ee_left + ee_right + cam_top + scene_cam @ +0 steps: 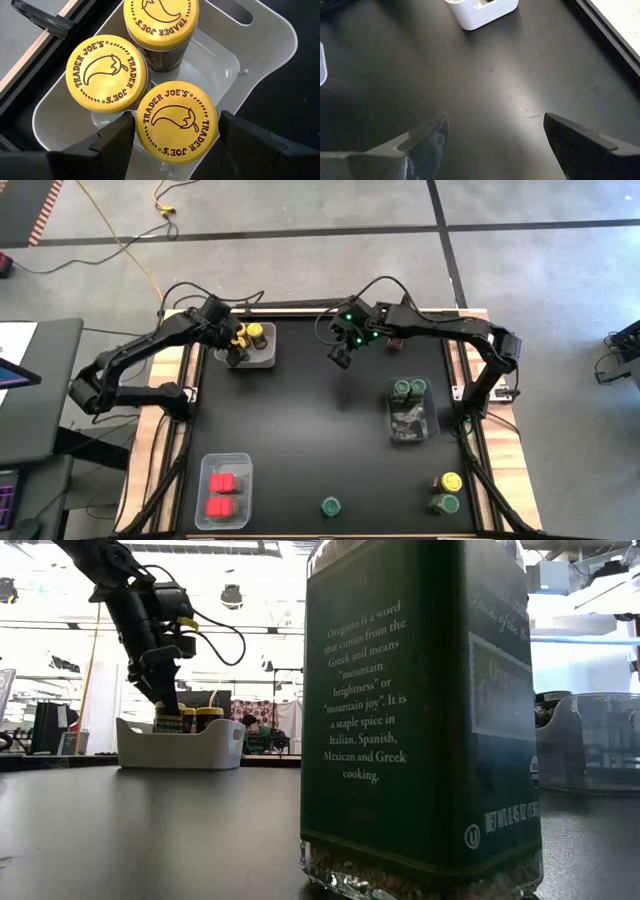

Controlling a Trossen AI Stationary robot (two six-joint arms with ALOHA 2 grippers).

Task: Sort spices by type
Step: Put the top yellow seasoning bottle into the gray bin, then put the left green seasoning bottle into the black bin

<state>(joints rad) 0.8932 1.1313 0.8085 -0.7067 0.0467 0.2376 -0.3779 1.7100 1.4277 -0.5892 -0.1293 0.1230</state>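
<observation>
Our left gripper (172,137) stood over the white bin (260,37) at the table's far left corner, its fingers straddling a yellow jar (176,121) set down beside two others; from the gaps at the lid we judged the hold slackened, not pinching. Our right gripper (492,135) hung spread and empty over bare table at the far middle. The loose jars, yellow (450,481) and green (445,503), stood upright at the near right corner, so the right arm looked nearer to them.
</observation>
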